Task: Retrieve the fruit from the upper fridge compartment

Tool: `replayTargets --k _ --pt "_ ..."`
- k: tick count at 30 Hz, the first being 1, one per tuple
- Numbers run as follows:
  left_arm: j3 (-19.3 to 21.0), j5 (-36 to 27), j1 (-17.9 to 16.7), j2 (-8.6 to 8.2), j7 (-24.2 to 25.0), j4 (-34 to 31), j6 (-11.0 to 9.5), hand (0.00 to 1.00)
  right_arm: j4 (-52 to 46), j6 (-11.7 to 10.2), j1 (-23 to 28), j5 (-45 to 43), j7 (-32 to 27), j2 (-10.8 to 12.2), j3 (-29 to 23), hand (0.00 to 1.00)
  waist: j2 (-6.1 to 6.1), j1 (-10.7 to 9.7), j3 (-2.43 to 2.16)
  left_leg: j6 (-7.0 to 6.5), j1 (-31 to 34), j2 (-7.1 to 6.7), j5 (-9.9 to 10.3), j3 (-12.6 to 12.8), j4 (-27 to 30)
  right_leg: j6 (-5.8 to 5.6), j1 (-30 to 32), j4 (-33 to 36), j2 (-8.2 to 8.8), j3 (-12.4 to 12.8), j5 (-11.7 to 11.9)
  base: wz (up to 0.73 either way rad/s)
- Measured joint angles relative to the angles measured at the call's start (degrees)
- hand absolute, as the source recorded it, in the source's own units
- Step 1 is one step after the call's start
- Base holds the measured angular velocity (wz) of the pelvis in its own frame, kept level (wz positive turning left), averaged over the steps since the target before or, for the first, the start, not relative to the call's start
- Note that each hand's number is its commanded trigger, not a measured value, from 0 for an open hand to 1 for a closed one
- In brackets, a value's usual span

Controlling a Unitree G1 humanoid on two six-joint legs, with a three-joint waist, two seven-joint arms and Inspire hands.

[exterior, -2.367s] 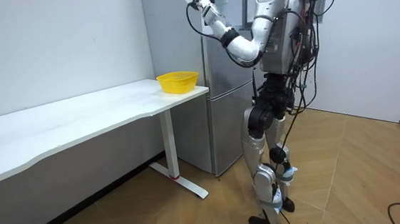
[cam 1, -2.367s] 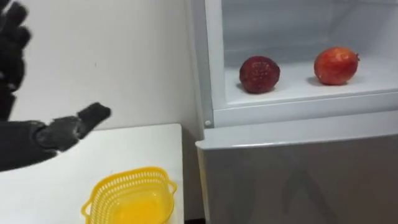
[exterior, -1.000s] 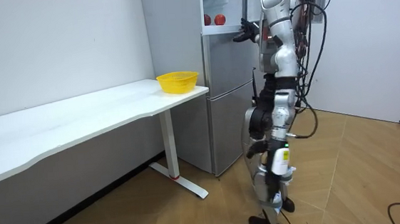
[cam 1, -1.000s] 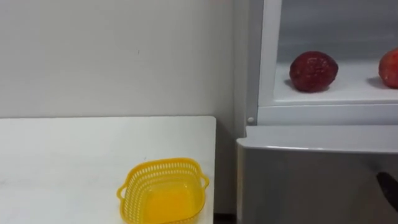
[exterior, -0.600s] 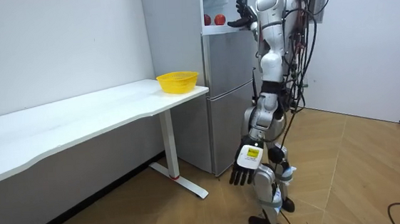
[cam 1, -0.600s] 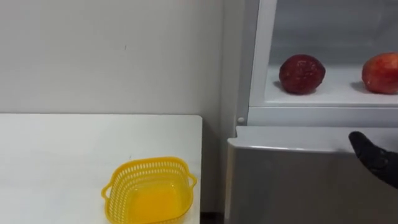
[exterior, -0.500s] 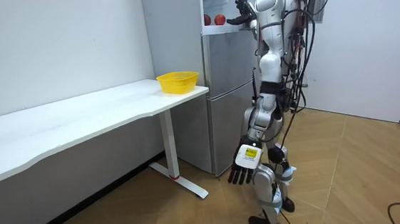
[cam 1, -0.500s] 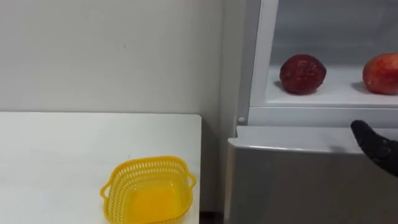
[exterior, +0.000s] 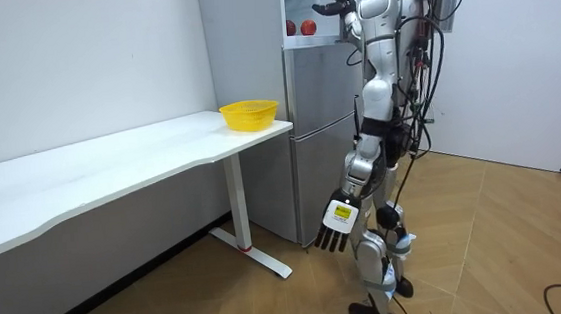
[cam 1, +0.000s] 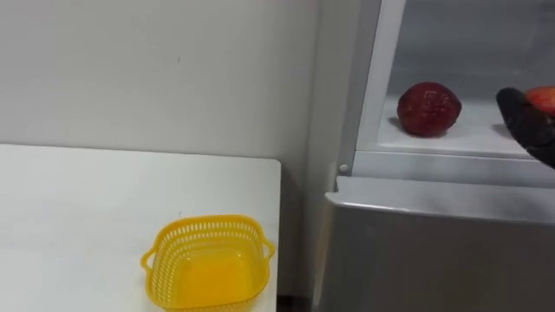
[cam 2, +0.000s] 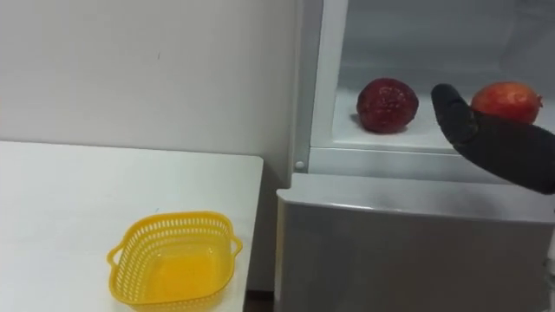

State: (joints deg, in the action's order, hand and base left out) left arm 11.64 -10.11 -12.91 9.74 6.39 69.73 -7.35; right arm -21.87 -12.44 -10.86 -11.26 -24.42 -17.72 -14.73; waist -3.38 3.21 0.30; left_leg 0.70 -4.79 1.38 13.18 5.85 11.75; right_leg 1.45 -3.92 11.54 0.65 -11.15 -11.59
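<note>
Retrieval looks barely begun: the black right hand (cam 2: 499,143), spread and empty, hovers beside the orange-red round fruit (cam 2: 510,98), which sits with the dark red round fruit (cam 2: 387,105) near the front edge of the white upper shelf (cam 2: 395,139) in the open grey fridge (cam 2: 408,251); the left hand (exterior: 334,223) hangs open.

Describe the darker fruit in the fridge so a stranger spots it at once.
Beside the white table stands a grey fridge, its upper compartment open. On its white shelf, the dark crimson round fruit lies left of a brighter orange-red fruit.
</note>
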Motion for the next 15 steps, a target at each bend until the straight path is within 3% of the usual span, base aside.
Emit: replayTargets --k 4,7,15 --pt "-0.75 1.63 0.04 0.2 -0.11 -1.21 0.81 0.0 3.0 0.54 -0.44 0.87 0.18 -2.23 0.08 0.0 -0.14 0.17 0.12 0.0 0.0 0.01 0.0 -0.43 -0.04 0.0 -0.1 0.01 -0.02 -0.22 0.02 0.02" --pt "-0.69 1.87 0.12 0.2 0.1 -1.08 1.12 0.0 5.41 1.36 -2.73 0.9 0.17 -2.24 0.24 0.0 -0.07 0.4 0.34 0.0 -0.48 0.06 0.0 -0.49 -0.18 0.07 -0.38 0.04 -0.09 -0.11 0.07 -0.03" --pt "-0.8 3.53 0.15 0.43 1.17 -1.09 2.37 0.0 11.09 2.68 -9.09 1.92 0.69 -2.27 2.81 0.0 -0.12 1.37 0.34 0.0 -0.78 0.06 0.0 -0.09 -0.41 0.07 -0.05 0.17 -0.07 0.1 0.07 -0.01"
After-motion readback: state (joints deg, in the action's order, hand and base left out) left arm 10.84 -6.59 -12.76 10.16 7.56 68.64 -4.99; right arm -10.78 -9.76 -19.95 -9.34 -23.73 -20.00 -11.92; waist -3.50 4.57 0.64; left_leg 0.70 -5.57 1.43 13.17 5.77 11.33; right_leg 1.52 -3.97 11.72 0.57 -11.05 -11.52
